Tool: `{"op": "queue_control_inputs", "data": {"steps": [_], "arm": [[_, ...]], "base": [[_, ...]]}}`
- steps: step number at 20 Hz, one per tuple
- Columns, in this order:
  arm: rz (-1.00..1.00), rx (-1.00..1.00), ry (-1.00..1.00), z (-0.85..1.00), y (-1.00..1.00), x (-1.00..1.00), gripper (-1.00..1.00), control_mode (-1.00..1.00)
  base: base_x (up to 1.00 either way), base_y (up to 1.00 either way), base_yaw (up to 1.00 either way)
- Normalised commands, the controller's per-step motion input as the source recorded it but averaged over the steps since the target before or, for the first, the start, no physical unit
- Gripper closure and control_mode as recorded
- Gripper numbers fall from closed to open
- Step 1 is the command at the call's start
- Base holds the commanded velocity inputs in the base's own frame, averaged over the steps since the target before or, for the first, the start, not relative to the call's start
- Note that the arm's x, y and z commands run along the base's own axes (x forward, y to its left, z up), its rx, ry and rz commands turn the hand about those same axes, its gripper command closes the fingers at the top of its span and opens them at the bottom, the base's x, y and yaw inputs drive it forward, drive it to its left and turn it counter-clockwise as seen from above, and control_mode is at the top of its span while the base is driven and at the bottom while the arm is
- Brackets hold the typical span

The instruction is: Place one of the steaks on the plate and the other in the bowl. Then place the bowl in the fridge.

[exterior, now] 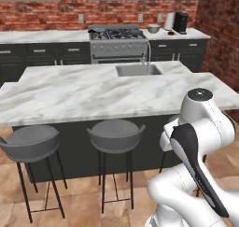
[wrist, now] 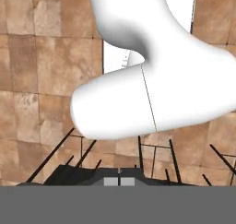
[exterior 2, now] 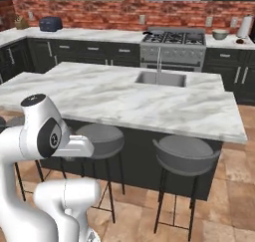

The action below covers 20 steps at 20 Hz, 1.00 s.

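Beyond the marble-topped island surface with its steel sink, the far white surface beside the grey gas stove carries a round cream-beige bowl — the steaks, plate and fridge cannot be made out. Three grey round stools stand between the robot and the island. Low in the hand view, the tool points at the brown tiled floor, its small tips clenched together on nothing. My judgement: the task is barely begun, at the approach step. The next move calls for driving the base round the island toward the far surface, then finding the steaks — none is yet within reach.
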Motion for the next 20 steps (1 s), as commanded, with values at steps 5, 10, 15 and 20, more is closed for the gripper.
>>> {"op": "queue_control_inputs", "data": {"steps": [5, 10, 15, 20], "arm": [[0.00, 0.00, 0.00, 0.00, 0.00, 0.00, 1.00, 1.00], [0.00, 0.00, 0.00, 0.00, 0.00, 0.00, 1.00, 1.00], [0.00, 0.00, 0.00, 0.00, 0.00, 0.00, 1.00, 1.00], [0.00, 0.00, 0.00, 0.00, 0.00, 0.00, 1.00, 1.00]], "base": [[0.03, -0.70, 0.00], [0.18, -0.72, 0.00], [0.30, -0.68, 0.00], [0.39, -0.67, 0.00]]}}
